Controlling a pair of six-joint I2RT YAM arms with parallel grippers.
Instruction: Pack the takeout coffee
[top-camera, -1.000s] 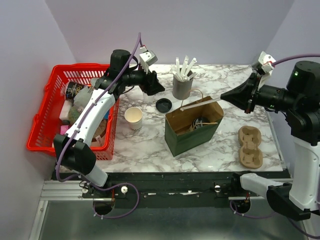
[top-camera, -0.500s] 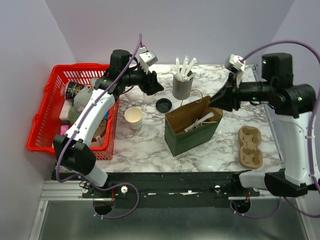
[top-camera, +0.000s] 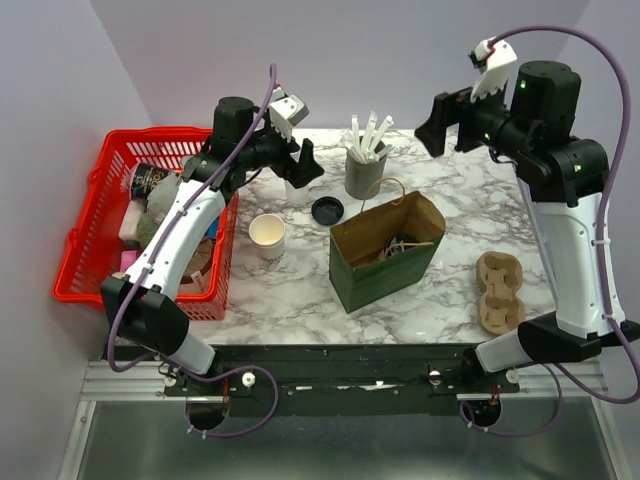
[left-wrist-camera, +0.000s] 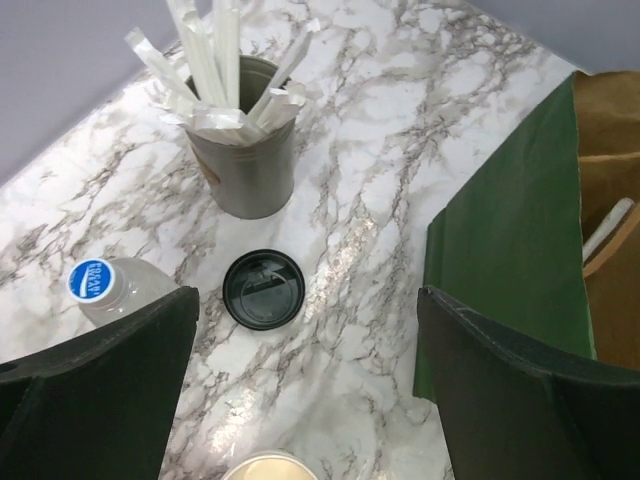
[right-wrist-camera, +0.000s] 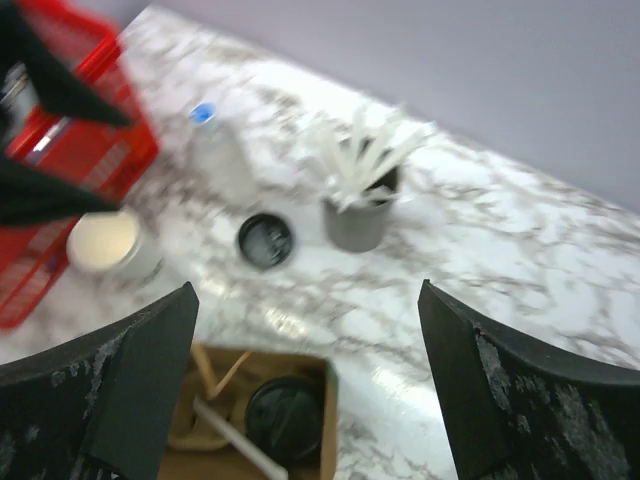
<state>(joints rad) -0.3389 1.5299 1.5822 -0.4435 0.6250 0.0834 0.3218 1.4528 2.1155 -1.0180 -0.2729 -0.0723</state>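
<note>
The takeout coffee (right-wrist-camera: 285, 418) stands inside the green and brown paper bag (top-camera: 385, 270); only its black lid shows, next to a white stick (right-wrist-camera: 232, 438). High above the table's far side, my right gripper (top-camera: 433, 116) (right-wrist-camera: 308, 300) hangs open and empty, looking down on the bag (right-wrist-camera: 345, 400). My left gripper (top-camera: 300, 164) (left-wrist-camera: 308, 320) is open and empty too, above a loose black lid (left-wrist-camera: 262, 289) (top-camera: 327, 210) and left of the bag (left-wrist-camera: 510, 230).
A lidless cream cup (top-camera: 267, 232) stands near the red basket (top-camera: 90, 255) of groceries. The grey cup of white sticks (top-camera: 364, 172) is behind the bag, with a water bottle (left-wrist-camera: 108, 290) to its left. A cardboard cup holder (top-camera: 500, 292) lies right.
My right gripper let go of a white stick into the bag, opened wide, then moved back. My left gripper opened wider, roughly in place.
</note>
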